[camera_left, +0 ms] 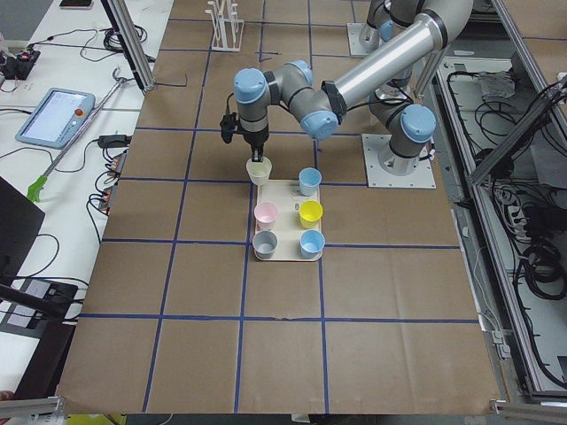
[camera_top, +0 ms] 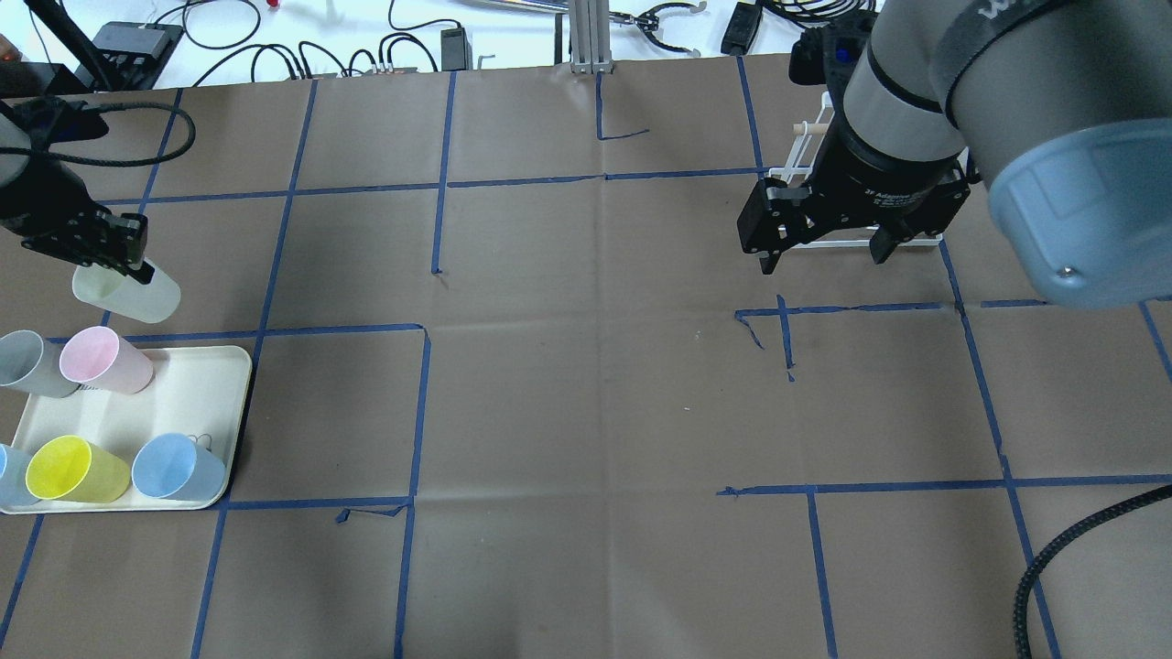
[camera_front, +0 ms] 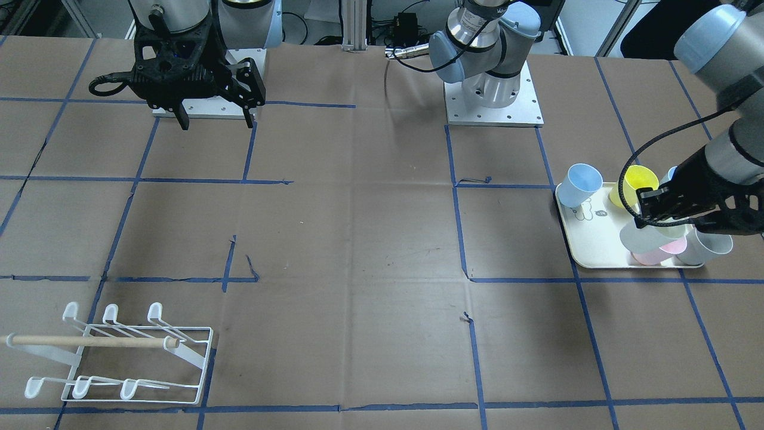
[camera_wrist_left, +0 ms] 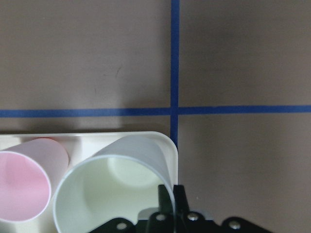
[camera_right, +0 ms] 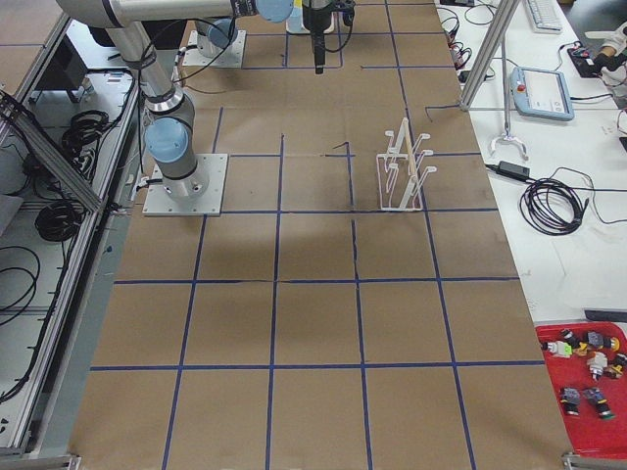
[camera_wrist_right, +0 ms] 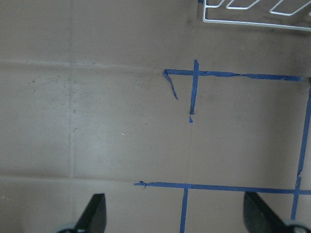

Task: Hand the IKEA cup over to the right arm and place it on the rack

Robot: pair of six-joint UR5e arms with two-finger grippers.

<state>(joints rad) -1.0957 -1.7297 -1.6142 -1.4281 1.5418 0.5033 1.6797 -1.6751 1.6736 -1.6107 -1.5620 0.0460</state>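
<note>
My left gripper point(camera_top: 103, 249) is shut on the rim of a pale green-white IKEA cup point(camera_top: 128, 293), holding it tilted just past the far corner of the cream tray point(camera_top: 206, 389). The left wrist view shows the cup point(camera_wrist_left: 109, 187) from above, its wall pinched between the fingers point(camera_wrist_left: 170, 196). From the front, the cup point(camera_front: 640, 236) hangs under that gripper point(camera_front: 653, 209). My right gripper point(camera_top: 821, 259) hovers open and empty above the table, in front of the white wire rack point(camera_top: 806, 151), which it partly hides. The rack point(camera_front: 119, 352) holds nothing.
Several other cups lie on the tray point(camera_front: 588, 242): pink point(camera_top: 103, 360), grey point(camera_top: 32, 363), yellow point(camera_top: 73, 469) and light blue point(camera_top: 176, 467). Blue tape lines grid the brown table cover. The right arm's base plate point(camera_front: 209, 107) and the left arm's base point(camera_front: 492, 98) stand at the robot side.
</note>
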